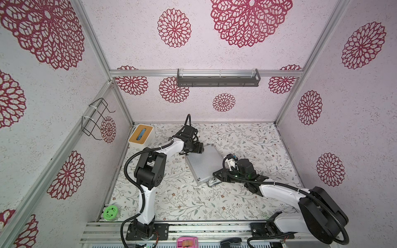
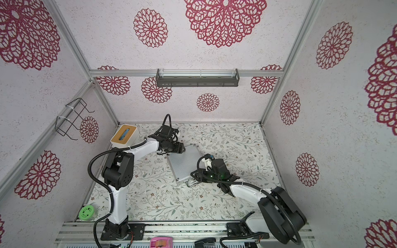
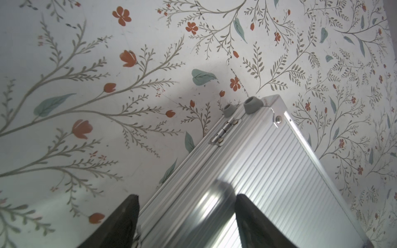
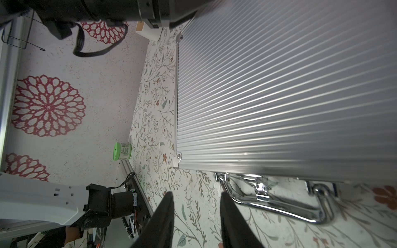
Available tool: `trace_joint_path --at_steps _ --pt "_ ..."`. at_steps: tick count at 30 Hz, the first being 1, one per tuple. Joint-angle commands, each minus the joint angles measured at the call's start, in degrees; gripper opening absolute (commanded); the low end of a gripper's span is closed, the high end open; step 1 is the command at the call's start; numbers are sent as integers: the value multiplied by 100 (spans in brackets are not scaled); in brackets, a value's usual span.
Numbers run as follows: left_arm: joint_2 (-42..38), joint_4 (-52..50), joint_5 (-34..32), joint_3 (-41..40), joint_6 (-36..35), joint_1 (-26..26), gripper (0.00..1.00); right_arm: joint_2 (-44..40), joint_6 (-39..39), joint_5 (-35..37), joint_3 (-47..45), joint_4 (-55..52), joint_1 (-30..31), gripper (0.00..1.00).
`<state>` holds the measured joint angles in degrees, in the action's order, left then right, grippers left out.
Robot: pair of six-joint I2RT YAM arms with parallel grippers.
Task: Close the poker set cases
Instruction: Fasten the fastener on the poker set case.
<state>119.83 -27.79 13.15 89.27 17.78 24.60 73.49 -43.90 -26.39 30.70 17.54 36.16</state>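
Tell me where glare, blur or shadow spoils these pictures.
Left wrist view: a bright glare streak on the ribbed lid of the case, near the dark, blurred left claw. Right wrist view: hard highlights on the chrome handle; the right claw is out of focus. Both top views: even light, sharp.

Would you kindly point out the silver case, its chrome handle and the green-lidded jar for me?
silver case (image 1: 204, 164): a top view, middle of the ribbed lid.
chrome handle (image 4: 277, 208): right wrist view, on its long bar.
green-lidded jar (image 1: 110, 212): a top view, on the green lid.
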Motion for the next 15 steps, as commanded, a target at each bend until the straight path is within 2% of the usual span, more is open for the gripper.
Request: trace_joint_path --at_steps 1,8,15 --pt "-352 -112 -278 -63 -54 34 75 -294 508 552 165 -1006 98 32" --pt "-671 -29 -235 -103 -31 79 75 -139 420 1004 -23 -957 412 20" --pt "-554 -130 -138 -114 -54 177 74 342 269 1279 3 -620 657 9"
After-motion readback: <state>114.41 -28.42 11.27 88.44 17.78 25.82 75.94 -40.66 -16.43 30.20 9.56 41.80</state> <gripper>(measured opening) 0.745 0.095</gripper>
